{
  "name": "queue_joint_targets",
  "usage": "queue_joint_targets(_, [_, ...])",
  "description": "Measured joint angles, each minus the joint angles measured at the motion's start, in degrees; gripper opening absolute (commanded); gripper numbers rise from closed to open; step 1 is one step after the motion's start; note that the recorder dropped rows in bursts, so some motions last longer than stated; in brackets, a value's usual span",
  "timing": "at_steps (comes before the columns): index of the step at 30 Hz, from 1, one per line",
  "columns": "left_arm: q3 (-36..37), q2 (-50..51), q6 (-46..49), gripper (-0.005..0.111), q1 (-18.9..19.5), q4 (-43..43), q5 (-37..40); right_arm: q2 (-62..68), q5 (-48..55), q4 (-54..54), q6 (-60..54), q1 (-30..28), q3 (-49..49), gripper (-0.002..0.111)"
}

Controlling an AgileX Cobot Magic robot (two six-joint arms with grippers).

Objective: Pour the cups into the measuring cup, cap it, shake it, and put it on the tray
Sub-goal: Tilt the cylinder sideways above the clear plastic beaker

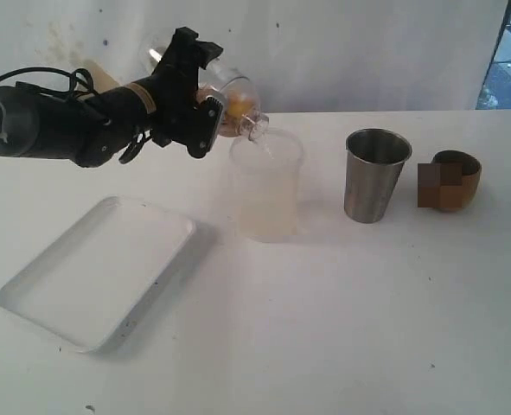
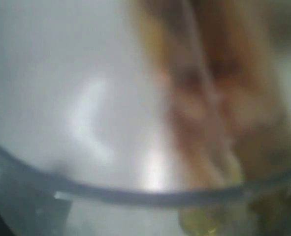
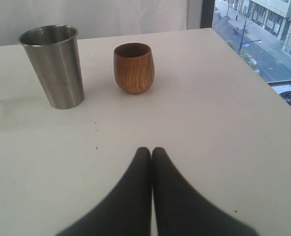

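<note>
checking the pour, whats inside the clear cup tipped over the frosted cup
Yellow-orange contents show inside the clear cup near its mouth. The left gripper covers its middle, so how much it holds is hidden.

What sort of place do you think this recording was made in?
Probably a robot test bench in a city building, above street level: a plain white table, a black robot arm working over it, and a window looking down on a street and buildings.

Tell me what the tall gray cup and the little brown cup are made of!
The tall tumbler looks like stainless steel: gray, brushed, softly reflecting light. The little brown cup looks like wood with a smooth, glossy finish: wavy grain lines run across it.
</note>
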Motion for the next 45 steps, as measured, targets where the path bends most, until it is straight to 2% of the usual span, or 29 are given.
queue_joint_targets(26, [0.0,0.0,7.8,0.0,0.0,-0.6,-6.9,0.0,0.0,0.0,0.0,0.0,0.0,0.0])
queue_joint_targets(45, [0.0,0.0,13.0,0.0,0.0,-2.3,-8.9,0.0,0.0,0.0,0.0,0.0,0.0,0.0])
